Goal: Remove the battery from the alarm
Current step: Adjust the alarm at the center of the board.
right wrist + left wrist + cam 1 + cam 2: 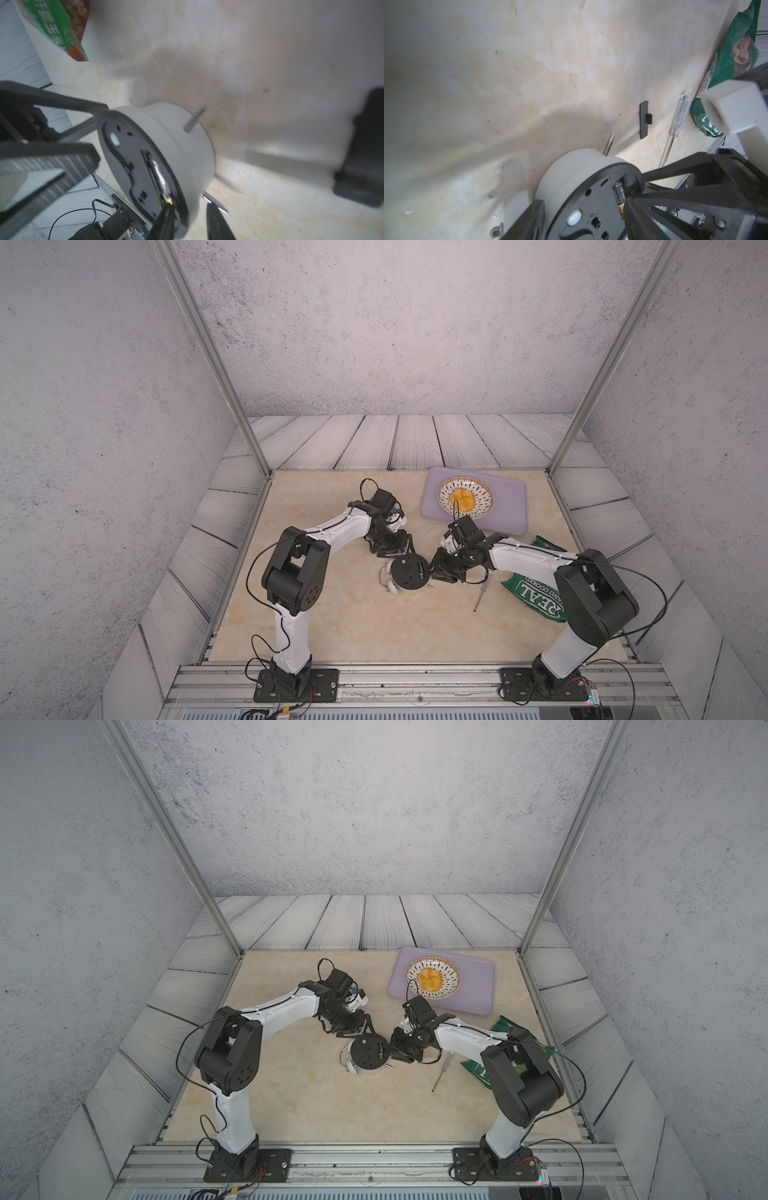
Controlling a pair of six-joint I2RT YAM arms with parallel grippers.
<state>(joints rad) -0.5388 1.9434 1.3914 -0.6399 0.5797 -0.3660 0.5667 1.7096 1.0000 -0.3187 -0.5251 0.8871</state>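
The alarm (409, 576) (369, 1052) lies face down mid-table, black back up, with its battery slot uncovered. The battery (619, 193) (160, 178) sits in that slot, gold end toward the rim. My right gripper (432, 572) (190, 207) is open and straddles the alarm's rim. One of its fingertips (167, 207) is at the battery's gold end and the other stands outside the white body. My left gripper (398, 553) (581, 205) is open at the alarm's far edge, with one finger (529, 220) beside the white body.
A black slot cover (644, 120) lies loose on the table beside a clear-handled screwdriver (482, 593) (679, 116). A green snack bag (536, 593) lies under the right arm. A purple tray (511, 497) with a patterned dish (465, 499) stands at the back right.
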